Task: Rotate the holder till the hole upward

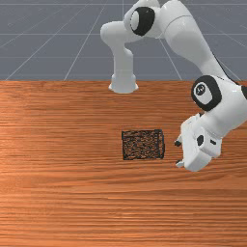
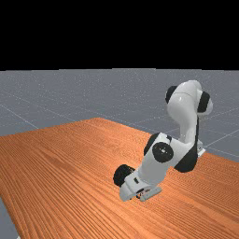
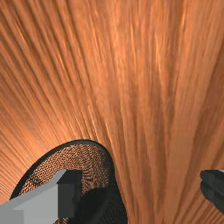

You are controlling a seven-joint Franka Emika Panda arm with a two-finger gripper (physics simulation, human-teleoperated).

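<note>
Lying just beside the spread claw [image 1: 179, 154]: holder [image 1: 143, 145]

Streaked orange-brown wood with a soft sheen runs to the edges of the surface [image 1: 58, 193], beneath a holder [image 1: 143, 144] of black, metal-looking mesh, its weave rough, its dark rim [image 3: 83, 141] smooth. The arm [image 1: 184, 31] is smooth, white and plastic-looking; the hand [image 1: 178, 153] matches, with dark, matt finger pads [image 3: 70, 197].
</note>
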